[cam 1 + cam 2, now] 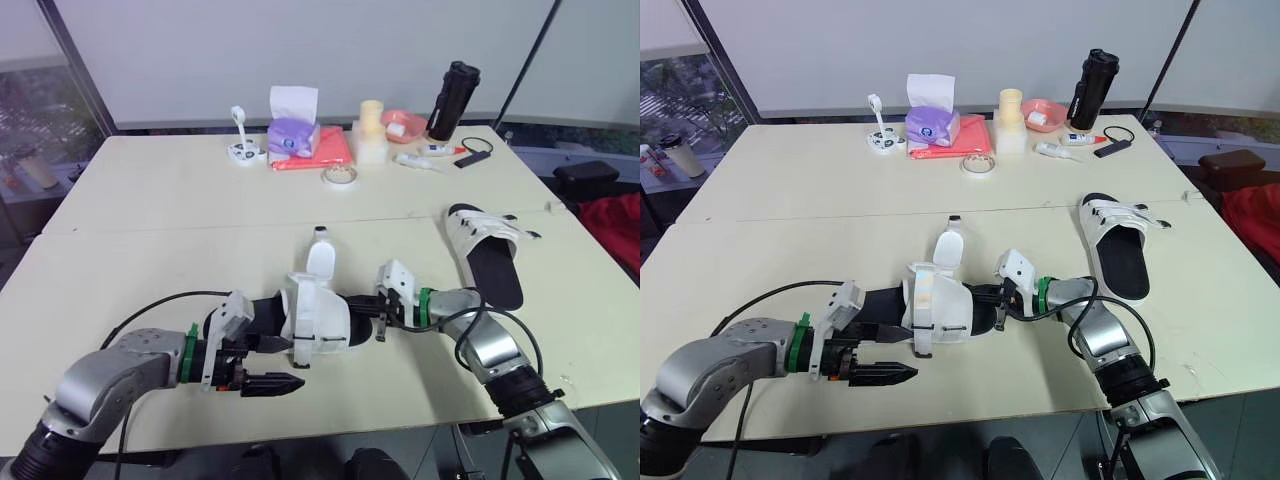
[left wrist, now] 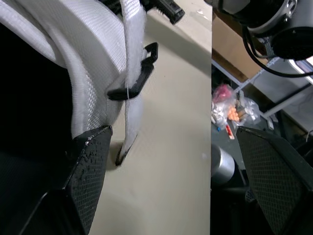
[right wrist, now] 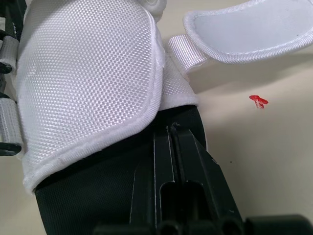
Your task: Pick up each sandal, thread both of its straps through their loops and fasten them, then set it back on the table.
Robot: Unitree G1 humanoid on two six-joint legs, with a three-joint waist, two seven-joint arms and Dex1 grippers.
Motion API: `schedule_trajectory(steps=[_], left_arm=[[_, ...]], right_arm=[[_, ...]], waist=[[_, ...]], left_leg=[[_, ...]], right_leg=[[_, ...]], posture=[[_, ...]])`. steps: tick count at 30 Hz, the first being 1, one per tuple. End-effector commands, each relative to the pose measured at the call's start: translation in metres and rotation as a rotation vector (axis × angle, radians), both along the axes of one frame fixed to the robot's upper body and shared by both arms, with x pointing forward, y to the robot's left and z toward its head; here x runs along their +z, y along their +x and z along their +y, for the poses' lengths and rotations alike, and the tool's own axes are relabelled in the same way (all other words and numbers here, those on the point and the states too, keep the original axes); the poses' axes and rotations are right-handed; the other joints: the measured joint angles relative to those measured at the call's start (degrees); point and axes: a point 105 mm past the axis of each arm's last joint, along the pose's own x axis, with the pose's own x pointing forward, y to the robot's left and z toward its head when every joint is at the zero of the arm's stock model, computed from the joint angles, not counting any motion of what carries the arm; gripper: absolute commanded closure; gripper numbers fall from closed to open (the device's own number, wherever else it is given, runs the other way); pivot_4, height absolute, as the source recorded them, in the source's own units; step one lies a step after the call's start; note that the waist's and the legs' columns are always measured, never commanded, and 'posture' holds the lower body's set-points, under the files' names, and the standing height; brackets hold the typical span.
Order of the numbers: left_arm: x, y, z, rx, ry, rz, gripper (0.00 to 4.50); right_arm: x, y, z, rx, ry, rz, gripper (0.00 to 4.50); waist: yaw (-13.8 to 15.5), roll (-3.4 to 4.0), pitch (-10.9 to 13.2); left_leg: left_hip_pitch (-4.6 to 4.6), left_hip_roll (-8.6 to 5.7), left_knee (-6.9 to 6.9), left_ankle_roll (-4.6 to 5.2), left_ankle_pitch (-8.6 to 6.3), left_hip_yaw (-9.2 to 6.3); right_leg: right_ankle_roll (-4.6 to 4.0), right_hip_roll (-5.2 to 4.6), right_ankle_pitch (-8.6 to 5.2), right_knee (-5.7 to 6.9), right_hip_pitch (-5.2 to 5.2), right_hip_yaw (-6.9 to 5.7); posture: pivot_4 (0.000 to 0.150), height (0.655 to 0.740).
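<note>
Near sandal [image 1: 318,318], white straps on black sole, lies on the counter [image 1: 150,250], one strap flap upright and unfastened; far sandal [image 1: 490,255] lies flat, well apart rightward

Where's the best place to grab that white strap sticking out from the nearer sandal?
Probably the strap by its rounded free end, pinched across its flat faces from above. It juts clear of the near sandal, so both faces are exposed; lower down it joins the upper. The open left gripper is free for it.

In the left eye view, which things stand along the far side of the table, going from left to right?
From the left: small white stand, purple tissue box, tape roll, cream block, pink bowl, black bottle.
</note>
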Motion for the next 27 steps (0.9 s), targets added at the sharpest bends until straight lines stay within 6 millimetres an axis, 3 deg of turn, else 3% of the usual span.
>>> schedule_trajectory(steps=[1,3,6,12,13,17,24,27], left_arm=[[0.001,0.003,-0.007,-0.037,-0.009,-0.028,0.31],[0.000,0.006,-0.010,-0.040,-0.020,-0.027,0.31],[0.000,0.009,-0.012,-0.046,-0.022,-0.034,1.15],[0.002,0.011,-0.012,-0.062,-0.025,-0.038,4.23],[0.002,0.011,-0.012,-0.067,-0.025,-0.035,4.49],[0.001,0.004,-0.011,-0.108,-0.016,0.003,4.49],[0.015,-0.030,-0.005,-0.328,-0.003,0.101,4.49],[0.019,-0.035,-0.004,-0.371,0.010,0.095,4.49]], right_arm=[[-0.035,-0.001,-0.019,-0.099,-0.102,0.107,4.50],[-0.035,-0.001,-0.020,-0.102,-0.102,0.108,4.50],[-0.035,-0.001,-0.021,-0.108,-0.103,0.109,4.50],[-0.035,-0.002,-0.023,-0.115,-0.103,0.110,4.50],[-0.035,-0.002,-0.023,-0.116,-0.103,0.110,4.50],[-0.035,-0.001,-0.023,-0.118,-0.104,0.109,4.50],[-0.034,0.003,-0.026,-0.114,-0.120,0.102,4.50],[-0.034,0.005,-0.025,-0.112,-0.122,0.100,4.50]], waist=[[-0.03,0.00,0.00],[0.00,0.00,0.00],[0.01,0.00,0.00],[-0.02,0.00,0.00],[-0.02,0.00,0.00],[-0.03,0.00,0.00],[-0.17,0.01,0.03],[-0.13,0.02,0.03]], left_leg=[[0.00,0.00,0.00,0.00,0.00,0.01],[0.00,0.00,0.00,0.00,0.00,0.01],[0.00,0.00,-0.01,0.00,0.00,0.00],[-0.05,0.00,-0.03,0.00,0.00,0.02],[-0.07,0.00,-0.04,0.01,0.00,0.02],[-0.09,0.00,-0.06,0.00,0.00,0.02],[-0.13,0.00,-0.16,0.00,0.00,0.04],[-0.10,0.00,-0.12,0.00,0.00,0.03]], right_leg=[[0.00,0.00,0.00,0.00,0.02,0.01],[0.00,0.00,0.00,0.00,0.02,0.01],[0.00,0.00,0.00,0.00,0.03,0.00],[0.02,0.01,0.01,0.00,0.04,0.00],[0.02,0.01,0.01,0.00,0.04,0.00],[0.02,0.01,0.01,0.00,0.04,-0.02],[0.01,0.03,0.01,0.01,-0.05,-0.08],[0.01,0.01,0.00,0.01,0.01,-0.08]], posture=[[0.150,0.7400],[0.150,0.7400],[0.150,0.7400],[0.150,0.7400],[0.150,0.7400],[0.150,0.7400],[0.150,0.7400],[0.150,0.7400]])
